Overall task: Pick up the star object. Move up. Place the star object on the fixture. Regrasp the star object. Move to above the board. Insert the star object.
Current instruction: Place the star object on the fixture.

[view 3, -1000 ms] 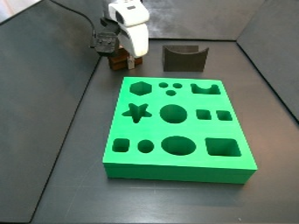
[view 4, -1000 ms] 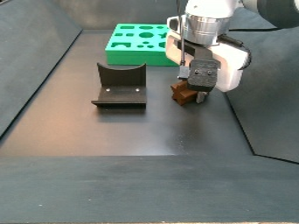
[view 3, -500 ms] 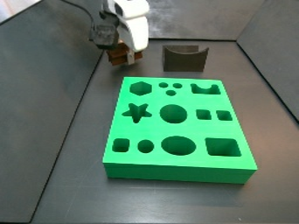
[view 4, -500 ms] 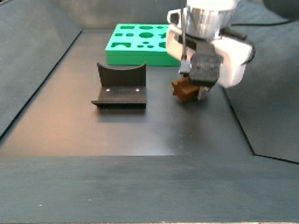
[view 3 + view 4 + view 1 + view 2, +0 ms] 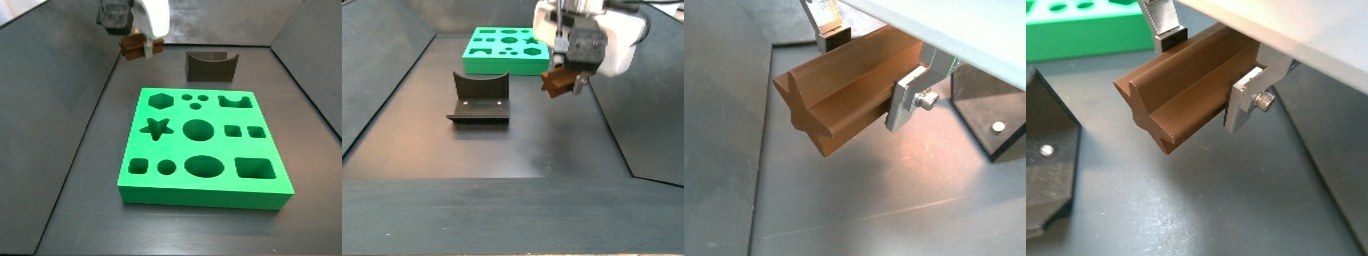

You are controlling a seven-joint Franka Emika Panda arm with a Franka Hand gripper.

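Observation:
The brown ridged star object point(image 5: 842, 88) point(image 5: 1176, 92) sits clamped between the silver fingers point(image 5: 909, 97) point(image 5: 1244, 95) in both wrist views. My gripper point(image 5: 135, 42) point(image 5: 567, 72) is shut on it and holds it in the air, well off the dark floor. In both side views the star object point(image 5: 134, 48) point(image 5: 559, 83) hangs under the gripper. The dark fixture point(image 5: 210, 66) point(image 5: 478, 97) stands apart from the gripper on the floor. The green board point(image 5: 201, 150) point(image 5: 502, 48) with its cut-out holes lies flat, the star hole point(image 5: 158, 128) uncovered.
Dark walls enclose the workspace; a sloped side wall point(image 5: 54, 90) runs close to the gripper. The fixture point(image 5: 999, 122) point(image 5: 1045, 172) shows at the edge of both wrist views, and a strip of the board point(image 5: 1080, 30) shows in a wrist view.
The gripper has risen steadily with the star object, lifting it from the floor to well above it. Fixture and board have not moved.

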